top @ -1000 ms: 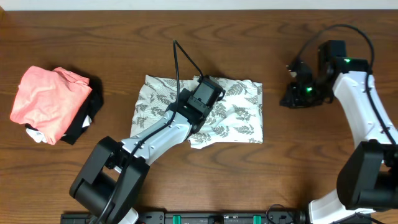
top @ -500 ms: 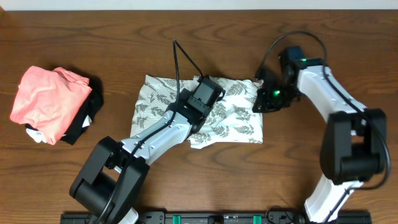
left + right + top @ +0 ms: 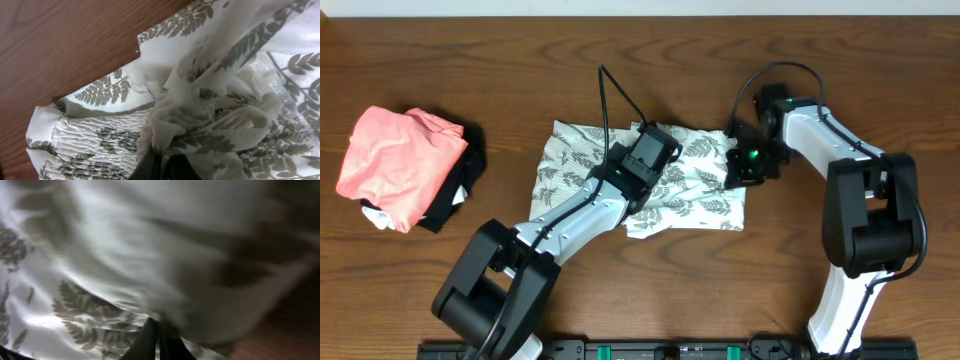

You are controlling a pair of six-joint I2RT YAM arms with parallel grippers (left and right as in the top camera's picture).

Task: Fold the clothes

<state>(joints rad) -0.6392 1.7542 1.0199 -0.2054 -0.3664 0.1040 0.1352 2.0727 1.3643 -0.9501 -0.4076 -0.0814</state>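
**Fern-print clothes (image 3: 578, 165) pinched in the left hand (image 3: 161, 168) at the middle of the bench (image 3: 820, 60)**

The clothes lay in a rough rectangle on the dark, grained wood of the bench, flat toward the left edge and rumpled toward the right. The left hand sat on top of the cloth, near its upper middle, with the arm reaching in from the near edge across the lower part of the garment. In the left wrist view its dark fingers were pressed together on a gathered knot of the fabric, which rose from them in twisted folds.

The cloth was thin and white, half translucent where it doubled over, and printed all over with grey fern leaves. A band of fine smocked ridges ran along one hem, and a stitched seam showed at the right of that view.

The right hand (image 3: 741, 166) was at the right border of the clothes, touching or just over the cloth. Its wrist view was blurred: pale fabric with fern shapes filled the frame and the dark finger tips (image 3: 150, 341) sat close together at the bottom, but whether they gripped anything could not be told.

Well apart at the left end of the bench, a crumpled salmon-pink garment (image 3: 392, 160) lay heaped on a black garment (image 3: 460, 192).
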